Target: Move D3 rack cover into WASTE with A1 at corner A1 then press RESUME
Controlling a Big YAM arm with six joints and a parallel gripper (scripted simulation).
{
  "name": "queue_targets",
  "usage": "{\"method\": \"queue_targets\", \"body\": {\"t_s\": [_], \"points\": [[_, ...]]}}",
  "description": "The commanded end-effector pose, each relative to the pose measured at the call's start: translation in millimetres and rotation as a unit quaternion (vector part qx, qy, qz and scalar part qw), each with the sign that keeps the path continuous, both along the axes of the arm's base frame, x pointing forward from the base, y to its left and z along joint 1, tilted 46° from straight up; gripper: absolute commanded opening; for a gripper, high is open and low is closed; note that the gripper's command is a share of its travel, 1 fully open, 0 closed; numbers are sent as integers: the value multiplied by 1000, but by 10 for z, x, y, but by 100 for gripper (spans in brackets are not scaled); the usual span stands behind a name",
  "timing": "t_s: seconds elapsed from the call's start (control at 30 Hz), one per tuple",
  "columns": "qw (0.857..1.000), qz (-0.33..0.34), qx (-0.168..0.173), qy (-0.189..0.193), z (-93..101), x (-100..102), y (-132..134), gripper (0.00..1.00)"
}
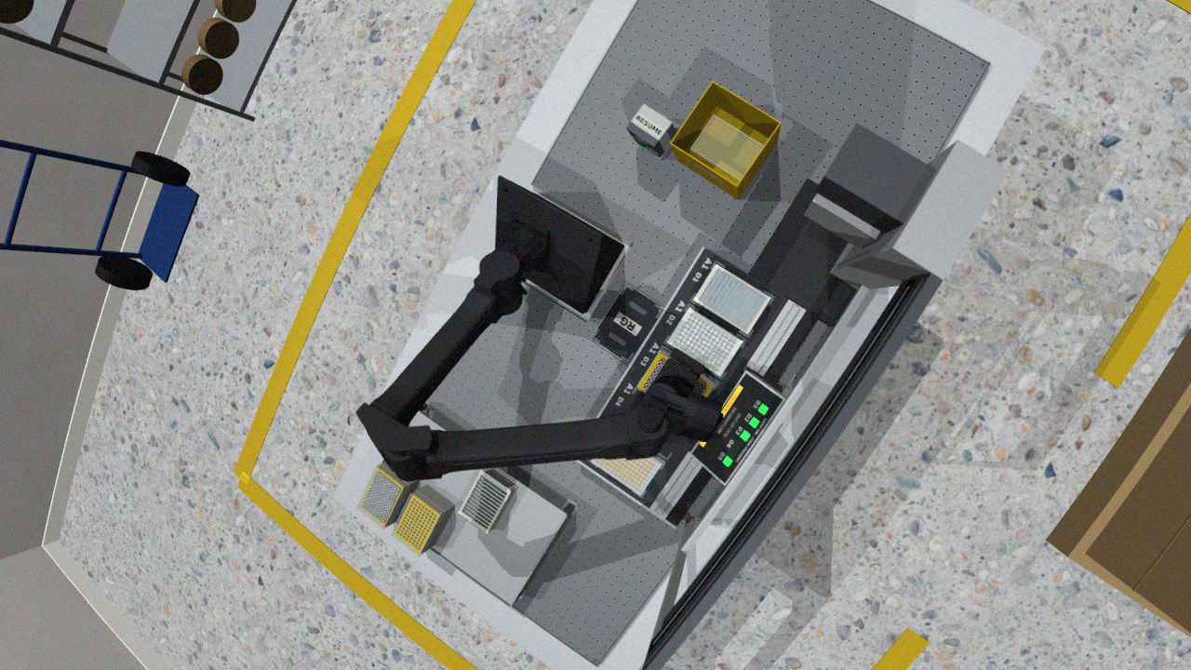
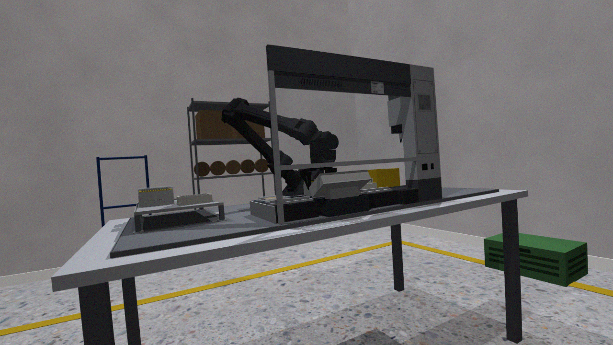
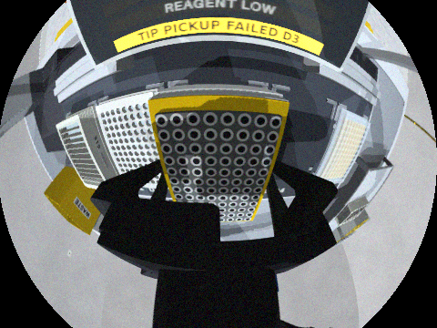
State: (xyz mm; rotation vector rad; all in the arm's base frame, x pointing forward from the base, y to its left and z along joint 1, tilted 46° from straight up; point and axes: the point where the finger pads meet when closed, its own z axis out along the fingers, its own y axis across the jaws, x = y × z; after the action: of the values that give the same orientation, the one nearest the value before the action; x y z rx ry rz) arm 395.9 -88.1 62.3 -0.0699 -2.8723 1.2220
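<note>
Directly beneath the gripper (image 3: 218, 185): the D3 tip rack (image 3: 218, 134).
The fingers are spread wide, clamped on nothing, astride the rack, whose long axis runs away towards the far panel; a pale cover (image 1: 732, 145) is judged to lie inside WASTE (image 1: 690, 112).

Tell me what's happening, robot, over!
Tool open, holding nothing, straddling the D3 tip rack. Rack top uncovered. Waste bin has something pale inside. Fault strip lit.

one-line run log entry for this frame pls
gripper open | astride tip rack at D3 | rack uncovered | pale flat piece in waste bin | strip TIP PICKUP FAILED D3 lit
</note>
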Motion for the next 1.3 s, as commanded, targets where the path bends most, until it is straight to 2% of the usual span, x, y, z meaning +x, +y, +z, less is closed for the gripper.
{"method": "queue_targets", "body": {"t_s": [0.0,0.87,0.97,1.2,1.23,1.27], "points": [[1000,2,0,-18,72,118,20,100],[1000,2,0,-18,72,118,20,100],[999,7,2,-35,226,210,138,100],[999,7,3,-33,272,209,203,100],[1000,7,2,-19,177,171,211,100],[1000,7,2,-23,215,189,227,100]]}}
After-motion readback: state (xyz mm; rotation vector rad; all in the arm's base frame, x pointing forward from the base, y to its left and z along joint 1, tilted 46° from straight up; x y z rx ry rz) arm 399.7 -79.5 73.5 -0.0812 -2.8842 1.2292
